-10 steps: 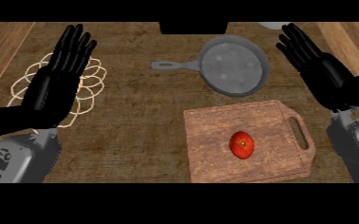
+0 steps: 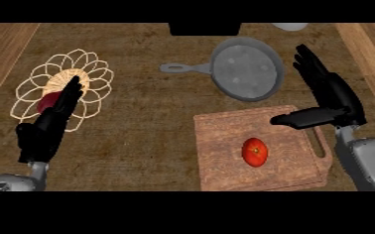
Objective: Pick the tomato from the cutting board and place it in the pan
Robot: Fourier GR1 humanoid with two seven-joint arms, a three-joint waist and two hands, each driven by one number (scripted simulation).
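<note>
A red tomato [image 2: 255, 151] lies on the wooden cutting board [image 2: 227, 171] at the lower right. Behind the board sits a grey pan [image 2: 247, 70] with its handle pointing left. My right hand [image 2: 330, 95] hovers open at the board's right edge, fingers straight and pointing away, thumb stretched left over the board's far right corner, some way from the tomato. My left hand [image 2: 50, 124] is open at the lower left, fingers straight, turned edge-on over the wire basket.
A pale wire basket [image 2: 88, 69] shaped like a flower sits at the left with something red [image 2: 47, 101] inside, partly hidden by my left hand. A dark object [image 2: 205, 28] stands at the counter's back edge, and a white rim [image 2: 290, 26] shows at the top right.
Both hands have come down, the right one also inward. The right hand has moved toward the board with its thumb out over it; the left hand has turned edge-on and lowered. The tomato has not moved.
</note>
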